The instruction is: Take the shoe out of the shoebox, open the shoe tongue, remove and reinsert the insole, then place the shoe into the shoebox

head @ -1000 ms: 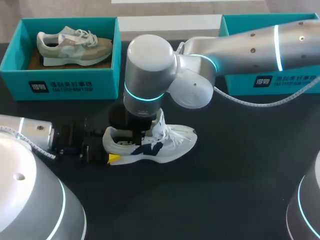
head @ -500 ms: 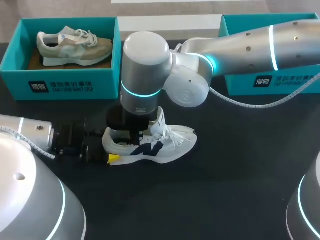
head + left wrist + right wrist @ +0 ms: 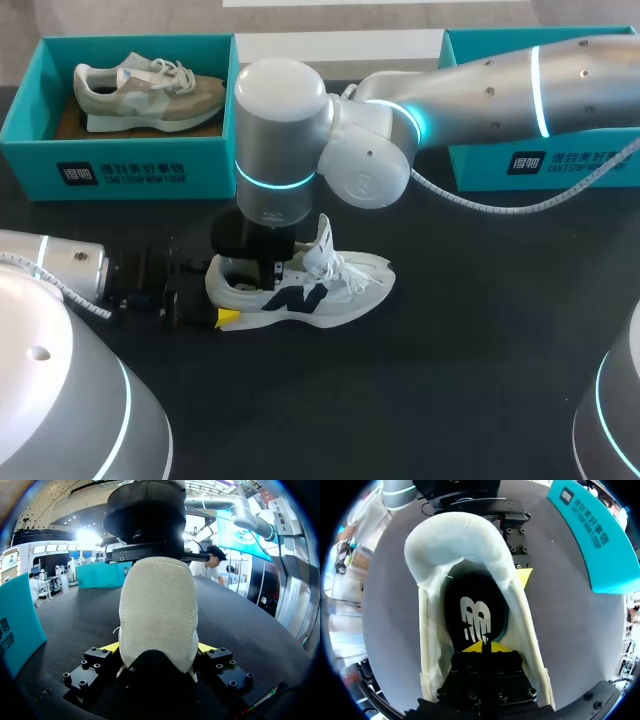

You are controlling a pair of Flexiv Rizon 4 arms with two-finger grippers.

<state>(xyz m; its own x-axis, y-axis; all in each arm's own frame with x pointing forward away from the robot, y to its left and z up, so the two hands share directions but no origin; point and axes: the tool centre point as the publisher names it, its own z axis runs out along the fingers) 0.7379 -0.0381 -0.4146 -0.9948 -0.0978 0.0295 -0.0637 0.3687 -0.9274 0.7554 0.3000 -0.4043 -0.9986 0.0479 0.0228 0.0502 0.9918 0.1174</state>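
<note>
White mesh sneaker with navy side logo (image 3: pixel 320 290): on black table (image 3: pixel 450 380), upright on sole, outside teal cardboard shoebox (image 3: pixel 540 165).
Long axis: across table, heel toward left arm, toe toward right side.
Left gripper (image 3: pixel 157 651): horizontal, low at table level, yellow tips clamping heel from both sides.
Right gripper (image 3: pixel 482 646): nearer to black insole with white logo (image 3: pixel 475 611). Wrist vertical above shoe opening, fingers inside, tips pressed together at insole surface. Insole possibly pinched between them; not clear.
Insole lies directly below the right gripper, but the extraction path is up and back toward the heel.
</note>
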